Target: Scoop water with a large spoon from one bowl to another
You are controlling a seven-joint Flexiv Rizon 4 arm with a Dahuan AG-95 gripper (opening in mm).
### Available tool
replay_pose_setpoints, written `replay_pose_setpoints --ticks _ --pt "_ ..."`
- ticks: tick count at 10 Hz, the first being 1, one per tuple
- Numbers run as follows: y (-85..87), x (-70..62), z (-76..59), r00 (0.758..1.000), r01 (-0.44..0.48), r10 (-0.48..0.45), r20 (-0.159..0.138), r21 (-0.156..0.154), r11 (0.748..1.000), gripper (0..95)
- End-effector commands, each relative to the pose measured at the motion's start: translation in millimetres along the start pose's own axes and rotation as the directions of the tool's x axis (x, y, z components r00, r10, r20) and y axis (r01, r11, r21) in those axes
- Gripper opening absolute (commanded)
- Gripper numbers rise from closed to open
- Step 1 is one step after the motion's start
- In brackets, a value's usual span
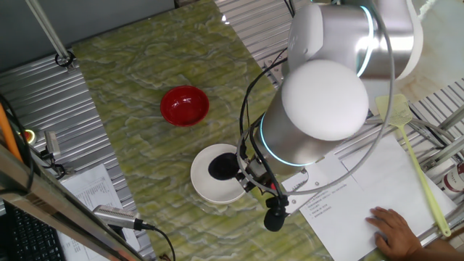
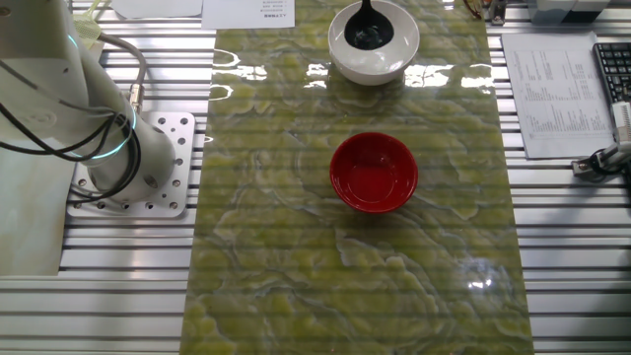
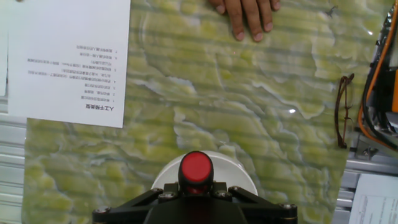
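The white bowl (image 1: pixel 202 185) stands well back from the table's front edge, and also shows in the other fixed view (image 2: pixel 341 57) and the hand view (image 3: pixel 244 176). The black ladle's cup (image 1: pixel 222 167) sits inside the white bowl (image 2: pixel 371 35). My gripper (image 1: pixel 251 174) is shut on the ladle's handle just right of the bowl. In the hand view the handle's red tip (image 3: pixel 196 167) stands between the gripper's (image 3: pixel 196 190) black jaws. The red bowl (image 1: pixel 184 105) stands apart from the white one, further along the table (image 2: pixel 373 174). Whether the cup holds water cannot be told.
A white sheet of paper (image 1: pixel 362 185) lies right of the white bowl, with a person's hand (image 1: pixel 395 230) resting on it. A yellow-green fly swatter (image 1: pixel 407 141) lies at the right edge. Glasses (image 3: pixel 343 109) lie at the mat's edge in the hand view.
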State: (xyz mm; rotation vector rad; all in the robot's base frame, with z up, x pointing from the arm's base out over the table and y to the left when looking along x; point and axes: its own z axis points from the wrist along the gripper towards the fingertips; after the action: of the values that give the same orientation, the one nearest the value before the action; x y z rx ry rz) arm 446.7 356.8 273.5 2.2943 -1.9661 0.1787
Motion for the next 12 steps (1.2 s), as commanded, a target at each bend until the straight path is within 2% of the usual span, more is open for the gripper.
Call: replay_pose_setpoints --ticks 1,8,12 --pt "-0.4 0.3 -0.4 1.0 -0.002 0.002 -0.003 -0.002 1.0 0.0" --pt "-2.4 5.3 -9.0 1.0 -0.013 0.013 -0.012 -0.005 1.0 0.0" --pt "-1.9 15.6 -16.4 1.0 -0.013 0.013 -0.018 -0.005 1.0 0.0"
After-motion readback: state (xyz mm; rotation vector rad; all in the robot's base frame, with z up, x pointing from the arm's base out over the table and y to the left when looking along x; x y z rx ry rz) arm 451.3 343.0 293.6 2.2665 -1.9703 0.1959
